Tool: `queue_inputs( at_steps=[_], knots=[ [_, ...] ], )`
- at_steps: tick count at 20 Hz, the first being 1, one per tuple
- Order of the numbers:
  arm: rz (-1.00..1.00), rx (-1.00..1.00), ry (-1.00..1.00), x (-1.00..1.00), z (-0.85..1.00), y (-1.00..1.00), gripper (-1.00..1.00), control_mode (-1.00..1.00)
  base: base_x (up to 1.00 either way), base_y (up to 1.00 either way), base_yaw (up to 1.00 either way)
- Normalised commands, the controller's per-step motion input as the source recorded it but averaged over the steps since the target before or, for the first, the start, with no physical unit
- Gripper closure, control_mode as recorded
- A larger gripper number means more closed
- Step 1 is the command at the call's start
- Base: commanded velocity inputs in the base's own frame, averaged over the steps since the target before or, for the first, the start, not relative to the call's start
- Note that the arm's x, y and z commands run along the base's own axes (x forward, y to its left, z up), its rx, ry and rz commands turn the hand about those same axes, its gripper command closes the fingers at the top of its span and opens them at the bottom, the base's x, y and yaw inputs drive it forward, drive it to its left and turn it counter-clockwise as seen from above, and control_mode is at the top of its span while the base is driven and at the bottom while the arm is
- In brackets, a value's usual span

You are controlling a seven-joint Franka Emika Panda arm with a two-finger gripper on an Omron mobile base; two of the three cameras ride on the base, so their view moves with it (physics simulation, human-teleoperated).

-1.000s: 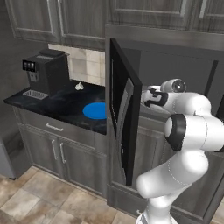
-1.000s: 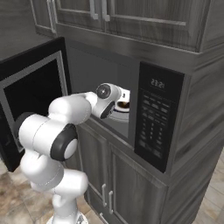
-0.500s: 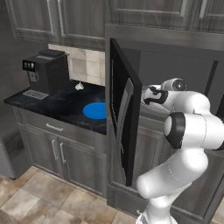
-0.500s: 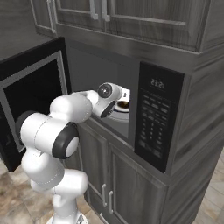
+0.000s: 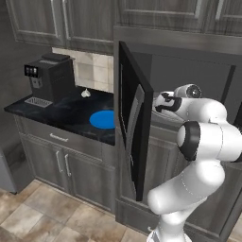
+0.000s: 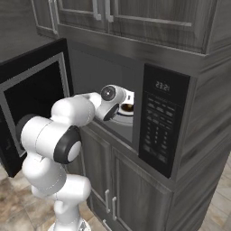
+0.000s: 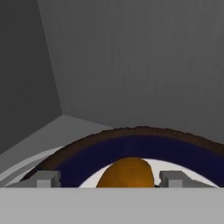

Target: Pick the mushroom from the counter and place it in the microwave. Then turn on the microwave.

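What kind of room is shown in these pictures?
It looks like a rendered home kitchen. A built-in microwave with its door open is set among dark grey cabinets, and a black coffee machine stands on a black stone counter.

A dark-rimmed plate with a white centre lies just below the end effector, while a black coffee machine, whitish garlic lump and blue disc sit well off to its left.
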Motion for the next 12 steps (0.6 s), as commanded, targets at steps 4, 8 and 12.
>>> queue_inputs(
  at_steps=[4, 8, 12],
  knots=[
    [0.0, 0.0, 0.0, 0.0, 0.0, 0.0, -1.0, -1.0, 0.0, 0.0, 0.0],
    [0.0, 0.0, 0.0, -0.19, 0.0, 0.0, -1.0, -1.0, 0.0, 0.0, 0.0],
    [0.0, 0.0, 0.0, -0.38, 0.0, 0.0, -1.0, -1.0, 0.0, 0.0, 0.0]
  ],
)
